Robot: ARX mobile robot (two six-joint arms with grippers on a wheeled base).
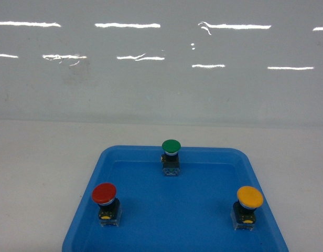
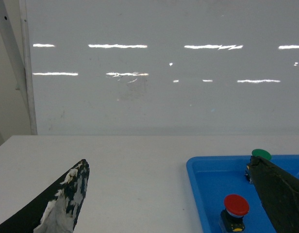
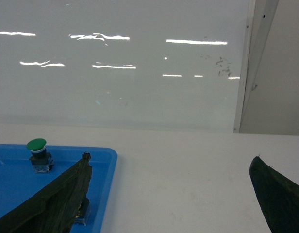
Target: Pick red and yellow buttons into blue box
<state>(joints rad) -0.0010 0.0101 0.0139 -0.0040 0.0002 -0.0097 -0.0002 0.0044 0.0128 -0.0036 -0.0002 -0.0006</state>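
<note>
Black fingers, two on each claw, stand wide apart with nothing between them. The left gripper (image 2: 174, 194) hovers over the white table (image 1: 41, 168), one finger (image 2: 67, 199) above bare tabletop, the other over the tray's left part. The right gripper (image 3: 174, 194) spans the tray's right rim and bare table. Outward lies one shallow blue tray (image 1: 182, 210) holding three pushbuttons, all upright and well apart: one red button (image 1: 104, 194) at front left, one yellow button (image 1: 249, 198) at front right, one green button (image 1: 171, 147) at the back middle. No deep blue box shows in any view.
</note>
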